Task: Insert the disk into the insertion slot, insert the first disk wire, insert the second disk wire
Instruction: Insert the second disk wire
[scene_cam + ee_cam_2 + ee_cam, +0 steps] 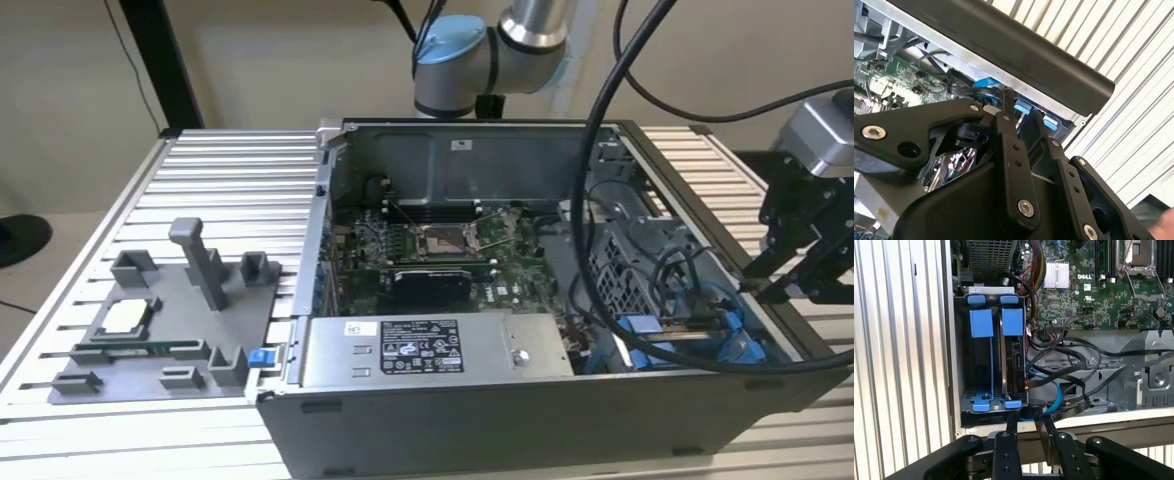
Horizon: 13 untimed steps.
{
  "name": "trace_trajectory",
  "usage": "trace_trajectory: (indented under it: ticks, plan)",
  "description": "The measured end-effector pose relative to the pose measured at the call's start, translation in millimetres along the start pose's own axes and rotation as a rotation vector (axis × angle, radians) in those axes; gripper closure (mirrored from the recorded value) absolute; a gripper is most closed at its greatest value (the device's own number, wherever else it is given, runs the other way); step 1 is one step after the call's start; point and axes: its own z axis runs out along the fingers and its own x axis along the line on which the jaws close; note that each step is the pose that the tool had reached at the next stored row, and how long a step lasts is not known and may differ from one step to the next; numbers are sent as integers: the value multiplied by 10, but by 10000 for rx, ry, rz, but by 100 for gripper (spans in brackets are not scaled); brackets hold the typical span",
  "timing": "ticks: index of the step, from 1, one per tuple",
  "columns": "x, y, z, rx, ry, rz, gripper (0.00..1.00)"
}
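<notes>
The disk (1014,360) already sits in the insertion slot (965,390), so the claw (1029,417), beside it, is open near a black wire plug (1029,406).

Behind the case (507,430), the arm (534,25) is a silver tube on a grey joint with a pale blue cap (447,40); thick black cables (597,150) run from it above the case; beside the case, at the exterior view's right, a silver-grey wrist block (825,135) tops the black gripper (781,290); in both wrist views its flat, matte black links (1004,460) carry silver hex-socket screws (1025,208) and small round holes.
</notes>
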Motion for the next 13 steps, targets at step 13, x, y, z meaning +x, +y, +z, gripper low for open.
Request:
trace_trajectory:
  ticks: [13]
  plan:
    - [-19, -52, 13, 105, -126, -255, 0]
